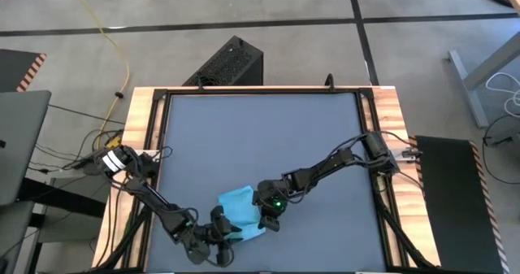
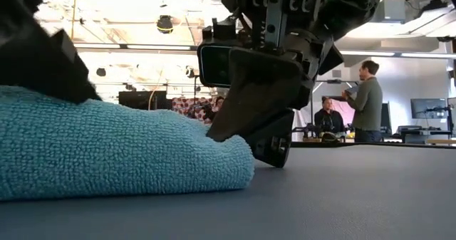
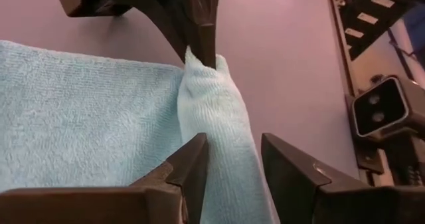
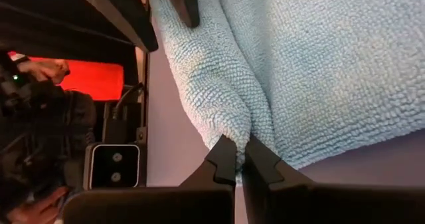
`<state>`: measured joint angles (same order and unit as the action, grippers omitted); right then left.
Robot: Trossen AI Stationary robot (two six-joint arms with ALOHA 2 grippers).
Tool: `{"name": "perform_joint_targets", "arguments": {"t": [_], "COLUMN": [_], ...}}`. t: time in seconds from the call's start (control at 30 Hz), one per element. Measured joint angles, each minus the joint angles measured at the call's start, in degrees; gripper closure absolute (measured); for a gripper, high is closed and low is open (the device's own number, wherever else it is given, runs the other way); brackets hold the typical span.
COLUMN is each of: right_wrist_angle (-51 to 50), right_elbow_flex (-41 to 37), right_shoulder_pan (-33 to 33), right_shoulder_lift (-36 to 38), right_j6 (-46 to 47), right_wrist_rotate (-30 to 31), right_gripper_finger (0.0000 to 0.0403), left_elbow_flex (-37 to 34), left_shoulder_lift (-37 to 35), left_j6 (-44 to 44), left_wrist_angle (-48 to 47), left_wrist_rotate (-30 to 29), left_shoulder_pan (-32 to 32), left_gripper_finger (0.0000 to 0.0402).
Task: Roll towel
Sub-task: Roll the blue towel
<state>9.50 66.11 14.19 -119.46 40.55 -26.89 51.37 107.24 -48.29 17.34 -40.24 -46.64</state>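
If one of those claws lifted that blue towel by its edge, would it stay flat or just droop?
Probably droop: the towel already bunches into a soft ridge where the right gripper pinches it. Its looped pile looks grippy, so it is unlikely to slip. It looks light.

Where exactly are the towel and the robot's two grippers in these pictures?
towel (image 1: 238,202): high view, on its flat blue middle.
left gripper (image 3: 232,167): left wrist view, midway between its fingertips, astride the towel's fold.
right gripper (image 4: 238,159): right wrist view, between its fingertips, pinching the towel's edge.
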Motion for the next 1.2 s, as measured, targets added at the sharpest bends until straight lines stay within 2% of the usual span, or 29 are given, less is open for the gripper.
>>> {"name": "perform_joint_targets", "arguments": {"t": [0.2, 0.4, 0.47, 0.63, 0.73, 0.83, 1.03, 1.2], "right_wrist_angle": [-0.38, -0.9, -0.87, -0.77, -0.93, -0.79, -0.21, -3.03], "right_elbow_flex": [-0.04, -0.11, -0.11, -0.11, -0.13, -0.11, -0.11, -0.4], "right_shoulder_pan": [0.35, 0.87, 0.88, 1.23, 0.58, -0.57, -2.05, -2.33], "right_shoulder_lift": [-0.04, -0.04, -0.04, -0.04, -0.04, -0.04, -0.04, 2.19], "right_j6": [2.13, 3.8, 3.81, 4.41, 12.75, 16.42, 18.39, 18.08], "right_wrist_rotate": [2.32, 5.03, 5.16, 6.16, 7.41, 5.99, 0.38, -0.05], "right_gripper_finger": [0.0378, 0.0378, 0.0377, 0.0356, 0.0339, 0.0318, 0.0276, 0.0258], "left_elbow_flex": [-0.02, -0.04, -0.04, 0.0, 0.0, 0.0, 0.0, 0.0], "left_shoulder_lift": [0.0, 0.0, 0.0, -0.12, -0.2, -0.22, -0.21, -0.14], "left_j6": [-2.19, -5.35, -7.2, -8.74, -7.16, -6.85, -6.98, -8.87], "left_wrist_angle": [-3.73, -7.56, -9.7, -11.7, -11.42, -11.52, -11.76, -12.49], "left_wrist_rotate": [3.94, 4.23, 6.26, 13.66, 17.39, 20.23, 21.58, 21.74], "left_shoulder_pan": [1.33, 1.67, 2.37, 5.57, 7.19, 8.18, 8.45, 8.45], "left_gripper_finger": [0.0258, 0.0264, 0.0269, 0.0295, 0.0321, 0.0348, 0.0393, 0.0392]}}
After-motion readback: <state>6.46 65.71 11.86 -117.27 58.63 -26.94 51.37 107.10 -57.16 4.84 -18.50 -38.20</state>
